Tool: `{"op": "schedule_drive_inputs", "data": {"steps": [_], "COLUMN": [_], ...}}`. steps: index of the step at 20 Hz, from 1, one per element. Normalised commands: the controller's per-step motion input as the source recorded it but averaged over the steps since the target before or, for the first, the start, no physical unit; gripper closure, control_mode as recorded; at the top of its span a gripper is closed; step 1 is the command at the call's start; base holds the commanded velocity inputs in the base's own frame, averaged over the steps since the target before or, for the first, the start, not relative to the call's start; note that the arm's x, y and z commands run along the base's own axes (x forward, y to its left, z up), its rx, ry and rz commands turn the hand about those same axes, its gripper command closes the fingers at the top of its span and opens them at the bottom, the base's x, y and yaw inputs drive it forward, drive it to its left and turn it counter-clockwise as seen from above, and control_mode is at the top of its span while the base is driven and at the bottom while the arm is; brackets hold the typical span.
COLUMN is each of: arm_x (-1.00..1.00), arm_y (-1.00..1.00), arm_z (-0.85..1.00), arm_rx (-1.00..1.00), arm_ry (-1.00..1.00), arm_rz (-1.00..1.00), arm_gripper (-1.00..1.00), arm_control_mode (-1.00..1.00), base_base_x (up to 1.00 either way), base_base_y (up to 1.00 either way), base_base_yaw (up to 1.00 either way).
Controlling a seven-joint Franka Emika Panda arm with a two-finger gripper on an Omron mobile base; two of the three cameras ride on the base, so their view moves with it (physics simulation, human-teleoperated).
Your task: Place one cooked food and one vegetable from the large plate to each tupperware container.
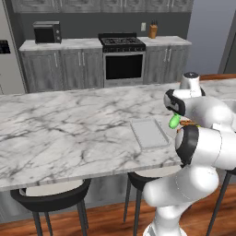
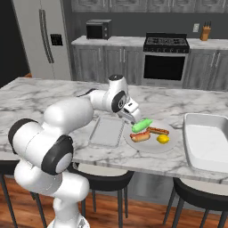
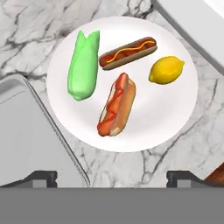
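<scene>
Large plate (image 3: 170, 118), frame centre: two hot dogs (image 3: 117, 105), one lemon (image 3: 166, 71), one green vegetable (image 3: 83, 64)
Tupperware containers: two (image 2: 107, 131)
Writing: none legible
End effector (image 3: 111, 177): spread, holding nothing

large plate (image 1: 184, 123): in the left base view almost wholly hidden behind the arm; just a green tip and an orange sliver show.
small tray (image 3: 26, 140): cut off by the left edge of the hand view.
large tray (image 2: 205, 141): runs past the right edge of the right base view.
gripper (image 3: 111, 177): only the two dark fingertips show.
</scene>
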Motion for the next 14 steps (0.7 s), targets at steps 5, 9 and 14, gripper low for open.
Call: {"op": "schedule_drive_inputs", "data": {"steps": [5, 9, 14], "arm_x": [0.4, 0.31, 0.4], "arm_y": [-0.08, -0.31, -0.07], "arm_z": [-0.41, -0.34, -0.31], "arm_rx": [0.02, 0.05, 0.04], "arm_ry": [0.0, 0.01, 0.0], "arm_rz": [-0.02, 0.0, 0.0], "arm_gripper": [-1.0, -1.0, -1.0], "arm_control_mode": [-1.0, -1.0, -1.0], "base_base_x": [0.0, 0.0, 0.0], "base_base_y": [0.0, 0.0, 0.0], "base_base_yaw": [0.0, 0.0, 0.0]}}
